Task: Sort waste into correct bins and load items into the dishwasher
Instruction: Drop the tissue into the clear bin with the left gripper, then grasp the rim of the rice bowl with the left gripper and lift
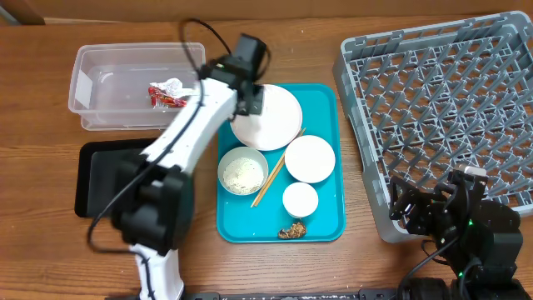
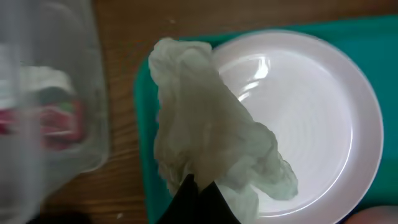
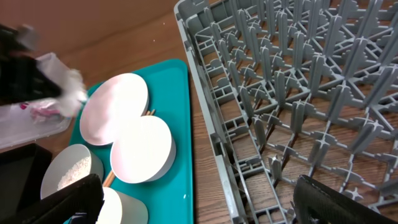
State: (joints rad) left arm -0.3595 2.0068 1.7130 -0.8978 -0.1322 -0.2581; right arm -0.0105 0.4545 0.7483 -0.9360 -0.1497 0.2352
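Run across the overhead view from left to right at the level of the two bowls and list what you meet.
black tray → bowl with rice grains → chopsticks → empty white bowl → grey dish rack

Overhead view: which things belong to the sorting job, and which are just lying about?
Job: napkin, sauce packet, food lump, plate, rice bowl, empty bowl, cup, chopsticks, clear tub, black tray, dish rack, teal tray.
Lying about: table.
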